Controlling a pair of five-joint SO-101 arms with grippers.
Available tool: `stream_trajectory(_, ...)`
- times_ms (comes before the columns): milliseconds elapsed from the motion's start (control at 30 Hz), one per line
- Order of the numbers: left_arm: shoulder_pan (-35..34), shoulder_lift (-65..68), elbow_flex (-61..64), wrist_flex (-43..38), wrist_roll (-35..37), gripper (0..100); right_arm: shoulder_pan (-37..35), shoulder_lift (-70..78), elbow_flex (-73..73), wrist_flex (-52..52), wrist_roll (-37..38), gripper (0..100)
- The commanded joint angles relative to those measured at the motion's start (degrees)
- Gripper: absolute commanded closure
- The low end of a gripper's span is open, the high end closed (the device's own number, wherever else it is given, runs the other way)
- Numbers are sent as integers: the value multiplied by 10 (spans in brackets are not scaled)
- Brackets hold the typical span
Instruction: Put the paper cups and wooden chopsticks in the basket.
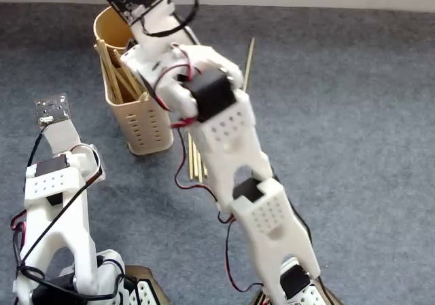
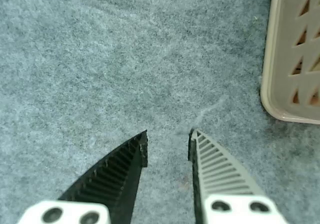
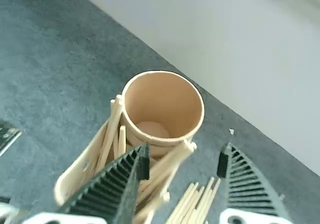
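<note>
1. The right claw is hanging partly open and empty over the basket.
2. The loose chopsticks are lying on the table just beside the basket, pointing along the right arm.
3. The left claw is sitting a little open, empty, farther off.

Soft, even light falls on the grey counter, bright but without glare. The right arm and the basket cast only faint, soft-edged shadows close beside them. In the right wrist view the pale wall past the counter's far edge is the brightest area, and the cup is only slightly darker inside than at its rim.
</note>
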Motion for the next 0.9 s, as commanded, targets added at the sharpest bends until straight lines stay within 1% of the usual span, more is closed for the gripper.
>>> stream_trajectory(0, 9, -4, -3, -6, -6, 835, 4, -109, 66, 79, -11, 771)
stream_trajectory(100, 9, -4, -3, -6, -6, 835, 44, -159, 217, 119, -50, 771)
stream_trajectory(233, 9, -4, -3, -6, -6, 835, 109, -182, 389, 119, -49, 771)
stream_trajectory(300, 9, -4, -3, -6, -6, 835, 126, -181, 454, 119, -47, 771)
stream_trajectory(367, 9, -4, -3, -6, -6, 835, 130, -178, 515, 109, -23, 771)
stream_trajectory(433, 9, -4, -3, -6, -6, 835, 131, -179, 599, 73, -4, 771)
stream_trajectory(567, 9, -4, -3, -6, -6, 835, 130, -181, 730, -44, 14, 771)
stream_trajectory(700, 9, -4, -3, -5, -6, 835, 124, -180, 822, -136, 29, 771)
stream_trajectory(867, 9, -4, -3, -6, -6, 835, 124, -180, 901, -212, 29, 771)
